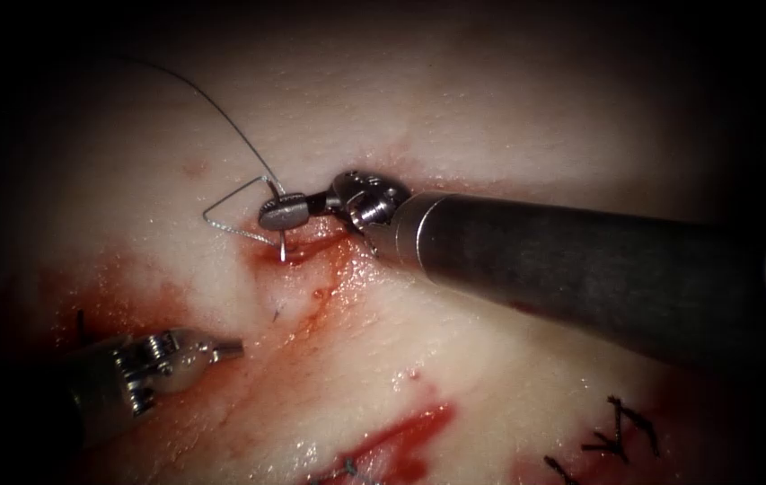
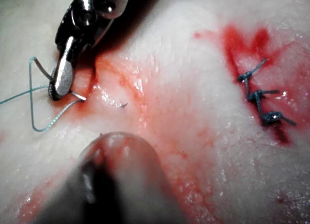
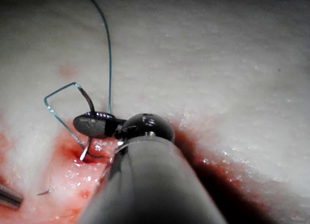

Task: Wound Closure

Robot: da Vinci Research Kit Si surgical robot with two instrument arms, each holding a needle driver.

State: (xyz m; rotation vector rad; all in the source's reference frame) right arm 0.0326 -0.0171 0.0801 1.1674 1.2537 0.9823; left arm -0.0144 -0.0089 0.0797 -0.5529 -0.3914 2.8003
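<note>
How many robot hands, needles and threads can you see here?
Robot hands: 2, the right hand holding the needle, the left hand holding nothing.
Needles: 1, its tip poking out of the skin.
Threads: 1 long thread.
Total: 4.

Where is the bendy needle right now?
In the endoscope view the needle sits left of center, held mid-curve in the right hand, going into the tissue at the cut's left end, its tip poking out of the skin just below.
</note>
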